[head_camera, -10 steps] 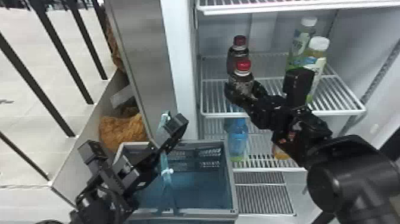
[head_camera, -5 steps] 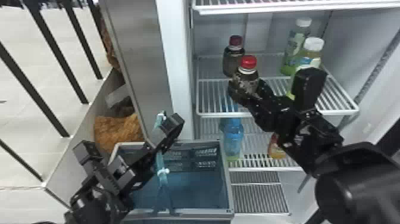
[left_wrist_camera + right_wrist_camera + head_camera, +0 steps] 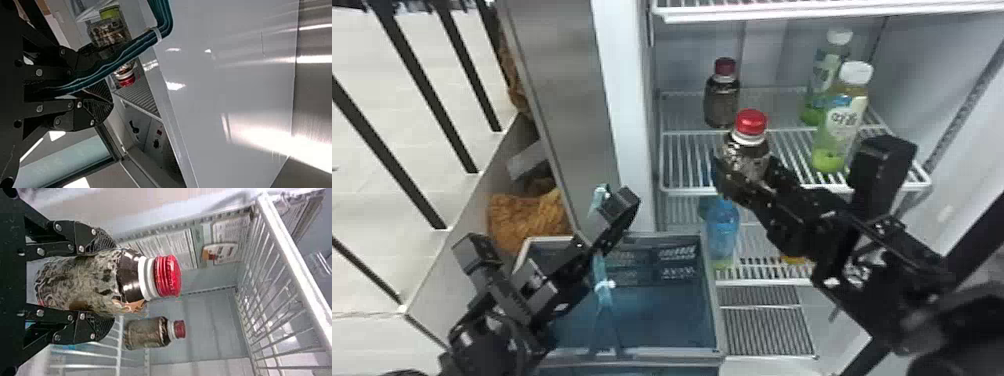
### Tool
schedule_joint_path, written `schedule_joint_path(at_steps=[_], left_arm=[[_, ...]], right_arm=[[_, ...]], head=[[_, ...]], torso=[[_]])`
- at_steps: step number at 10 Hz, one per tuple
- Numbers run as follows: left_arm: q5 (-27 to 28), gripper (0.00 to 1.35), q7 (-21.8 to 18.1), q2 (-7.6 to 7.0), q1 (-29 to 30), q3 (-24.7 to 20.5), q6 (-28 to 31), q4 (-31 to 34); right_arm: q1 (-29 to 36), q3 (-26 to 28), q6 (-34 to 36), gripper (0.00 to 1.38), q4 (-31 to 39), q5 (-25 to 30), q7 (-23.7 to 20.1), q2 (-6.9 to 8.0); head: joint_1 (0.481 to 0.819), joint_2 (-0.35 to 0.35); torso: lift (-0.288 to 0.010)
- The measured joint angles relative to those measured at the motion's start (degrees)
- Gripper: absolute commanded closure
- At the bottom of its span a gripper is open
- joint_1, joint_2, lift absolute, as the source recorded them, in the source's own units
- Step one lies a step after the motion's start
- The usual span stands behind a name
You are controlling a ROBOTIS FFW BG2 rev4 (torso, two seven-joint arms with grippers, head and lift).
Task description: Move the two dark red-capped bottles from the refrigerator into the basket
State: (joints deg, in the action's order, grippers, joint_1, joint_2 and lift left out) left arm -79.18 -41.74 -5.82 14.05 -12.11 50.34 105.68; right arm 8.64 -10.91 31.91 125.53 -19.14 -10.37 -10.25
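1. Right gripper [image 3: 747,169]: closed around the front dark red-capped bottle [image 3: 751,135], fingers on opposite sides of its body; cap and neck protrude past the fingertips.
2. Held bottle: near the left part of the shelf's [image 3: 684,189] front edge, inside the refrigerator [image 3: 624,95].
3. Second dark red-capped bottle [image 3: 721,102]: upright near the shelf's left rear corner, apart from the held bottle.
4. Left gripper [image 3: 618,209]: empty, above the basket's [image 3: 714,300] rear rim.
5. Two white-capped bottles [image 3: 838,132]: upright toward the shelf's right edge.
6. Blue bottle [image 3: 723,227]: on the shelf below, near its left edge.
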Motion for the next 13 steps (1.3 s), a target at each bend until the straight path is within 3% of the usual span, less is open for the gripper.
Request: schedule_joint_path(at_steps=[6,13], left_arm=[[0.06,1.2,0.0,0.07,0.0,0.01,0.0,0.0],[0.11,1.2,0.0,0.1,-0.27,0.11,0.0,0.0]], right_arm=[[7.33,-0.01,7.38,1.26,7.74,-7.11,-2.09,-0.78],[5.15,-1.6,17.37,1.26,1.23,-16.12,-8.35,-0.73]], head=[[0.695,0.112],[0.695,0.198]], torso=[[-0.034],[-0.034]])
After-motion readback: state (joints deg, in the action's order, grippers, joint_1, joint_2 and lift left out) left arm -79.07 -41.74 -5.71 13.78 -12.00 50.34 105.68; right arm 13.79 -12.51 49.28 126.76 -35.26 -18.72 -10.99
